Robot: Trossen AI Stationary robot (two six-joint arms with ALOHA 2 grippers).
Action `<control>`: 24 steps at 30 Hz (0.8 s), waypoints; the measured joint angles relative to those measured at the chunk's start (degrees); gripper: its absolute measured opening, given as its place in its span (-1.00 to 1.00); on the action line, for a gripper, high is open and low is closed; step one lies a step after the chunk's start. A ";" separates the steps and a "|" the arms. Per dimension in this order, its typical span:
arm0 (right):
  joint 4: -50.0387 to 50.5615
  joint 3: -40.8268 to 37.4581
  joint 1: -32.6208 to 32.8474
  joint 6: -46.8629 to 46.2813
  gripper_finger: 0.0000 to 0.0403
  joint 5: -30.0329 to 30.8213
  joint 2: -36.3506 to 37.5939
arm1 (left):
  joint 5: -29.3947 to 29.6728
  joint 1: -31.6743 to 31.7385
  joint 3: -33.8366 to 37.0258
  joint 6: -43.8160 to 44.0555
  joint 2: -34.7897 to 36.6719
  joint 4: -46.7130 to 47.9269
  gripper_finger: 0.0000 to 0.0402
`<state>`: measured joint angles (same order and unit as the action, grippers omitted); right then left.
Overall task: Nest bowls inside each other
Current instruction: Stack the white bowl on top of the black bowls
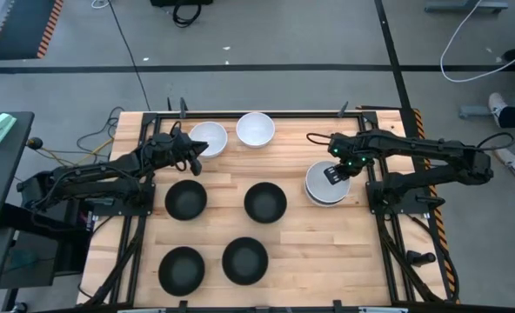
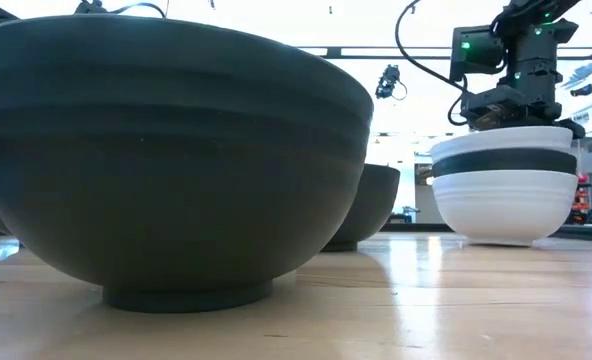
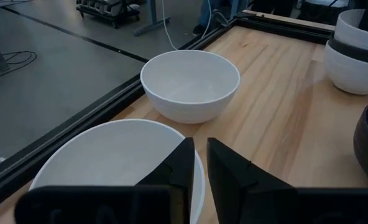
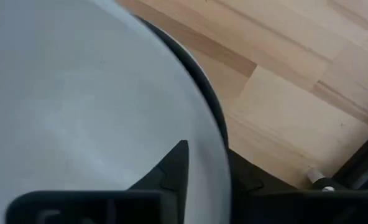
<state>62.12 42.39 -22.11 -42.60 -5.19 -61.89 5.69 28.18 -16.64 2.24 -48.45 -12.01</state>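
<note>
You can count four single black bowls (image 1: 185, 201) (image 1: 264, 203) (image 1: 181, 268) (image 1: 244, 260) on the table (image 1: 327, 252), two single white bowls (image 1: 208, 138) (image 1: 255, 129) at its far edge, and one nested stack (image 2: 504, 180) showing white, black and white layers.

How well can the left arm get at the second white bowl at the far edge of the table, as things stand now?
Probably yes. The left tool hovers over the rim of the nearer white bowl, and the second white bowl stands just beside it, upright, with bare wood between them. The right tool is busy at the stack.
</note>
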 joint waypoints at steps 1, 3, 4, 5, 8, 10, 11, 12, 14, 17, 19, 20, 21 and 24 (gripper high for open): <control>-0.06 0.00 0.00 0.16 -0.58 0.00 0.00 | -0.02 -0.02 0.00 0.00 0.00 0.00 -0.75; -0.19 0.00 0.00 0.37 -0.53 -0.02 0.02 | -0.01 -0.01 0.00 0.02 0.00 0.00 -0.75; -0.19 0.00 0.00 0.52 -0.51 -0.02 0.02 | -0.02 -0.02 0.00 0.00 0.00 0.00 -0.75; -0.20 0.00 0.00 0.72 -0.49 -0.03 0.02 | 0.00 -0.01 0.00 0.02 0.00 0.00 -0.74; -0.32 0.00 0.00 1.30 -0.47 -0.02 0.05 | 0.00 -0.02 0.00 0.02 0.00 0.00 -0.74; -0.90 -0.02 0.00 1.88 -0.46 -0.02 0.50 | -0.02 0.00 0.00 0.01 0.00 0.00 -0.75; -1.36 -0.01 0.14 2.14 -0.46 -0.02 0.90 | 0.00 0.00 0.00 0.02 0.00 0.00 -0.75; -1.46 0.13 0.15 2.27 -0.46 0.03 1.24 | 0.00 0.00 0.00 0.00 0.00 -0.02 -0.75; -1.31 0.83 0.15 2.29 -0.46 0.34 2.12 | -0.02 -0.02 0.00 0.02 0.00 -0.01 -0.74; -1.52 1.67 0.13 1.84 -0.45 0.46 3.65 | -0.02 -0.01 0.00 0.03 0.00 -0.01 -0.74; -1.46 1.85 0.15 1.76 -0.45 0.55 4.47 | 0.00 0.00 0.00 0.07 0.00 0.00 -0.74; -1.47 1.87 0.15 1.70 -0.45 0.65 4.88 | 0.00 -0.02 0.00 0.07 0.00 0.00 -0.74; -1.42 1.88 0.15 1.67 -0.45 0.92 5.13 | 0.00 -0.02 0.00 0.07 0.00 0.00 -0.74; -1.34 1.88 0.13 1.21 -0.46 1.90 5.21 | -0.01 0.00 0.00 0.07 0.00 0.00 -0.74</control>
<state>60.78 44.27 -21.98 -41.39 -3.29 -56.67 5.68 28.18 -16.64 2.31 -48.45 -12.01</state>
